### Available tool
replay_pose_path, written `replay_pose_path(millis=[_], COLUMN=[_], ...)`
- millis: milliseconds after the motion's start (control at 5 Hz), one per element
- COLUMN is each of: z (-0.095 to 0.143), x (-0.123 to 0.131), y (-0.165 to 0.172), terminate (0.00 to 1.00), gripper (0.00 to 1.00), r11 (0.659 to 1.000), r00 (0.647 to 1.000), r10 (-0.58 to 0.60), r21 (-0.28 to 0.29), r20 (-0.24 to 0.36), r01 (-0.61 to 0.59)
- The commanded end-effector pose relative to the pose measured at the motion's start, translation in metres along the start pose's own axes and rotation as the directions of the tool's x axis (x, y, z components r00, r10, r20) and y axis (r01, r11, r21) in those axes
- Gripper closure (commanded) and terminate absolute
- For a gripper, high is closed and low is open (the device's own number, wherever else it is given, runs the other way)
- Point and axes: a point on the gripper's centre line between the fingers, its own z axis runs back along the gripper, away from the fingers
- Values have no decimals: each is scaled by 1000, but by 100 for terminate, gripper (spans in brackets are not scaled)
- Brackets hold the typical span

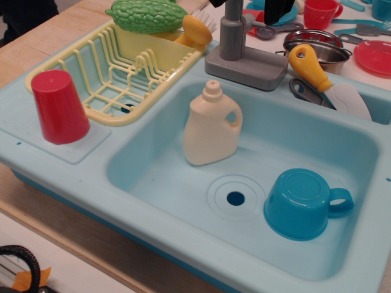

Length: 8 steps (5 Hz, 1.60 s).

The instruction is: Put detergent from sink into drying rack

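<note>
The cream-white detergent (211,125) stands upright in the light-blue sink (317,137), near its back left wall, cap up and handle to the right. The pale yellow drying rack (104,85) sits to the left of the sink on the drainboard; its grid bottom is bare. A dark shape that looks like my gripper (278,9) shows only at the top edge, behind the grey faucet (235,36) and far from the detergent. Its fingers are cut off by the frame.
A blue cup (302,204) lies upside down in the sink by the drain hole (235,198). A red cup (59,107) stands upside down left of the rack. A green toy vegetable (149,15) rests on the rack's far end. A yellow-handled spatula (311,67) and dishes lie at the back right.
</note>
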Motion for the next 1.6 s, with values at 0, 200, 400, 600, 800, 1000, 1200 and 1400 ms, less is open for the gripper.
replay_pose_path(millis=[0,200,400,600,800,1000,1200,1400], z=[0,-17,-23,-30,-45,-58,-70,-80], x=[0,-10,-11,-12,-21,-31,-42,-50], y=[0,2,6,6,6,0,-4,-1], terminate=[0,0,0,0,0,0,0,0], gripper=[0,0,0,0,0,0,0,0], r11=[1000,988,942,903,884,888,893,897], r00=[1000,987,941,896,882,892,901,903], r10=[0,-155,-331,-427,-463,-450,-434,-428], r21=[0,-34,-84,-103,-115,-130,-126,-106], r20=[0,-47,-66,-123,-84,-41,2,26], r01=[0,153,325,416,453,442,431,429])
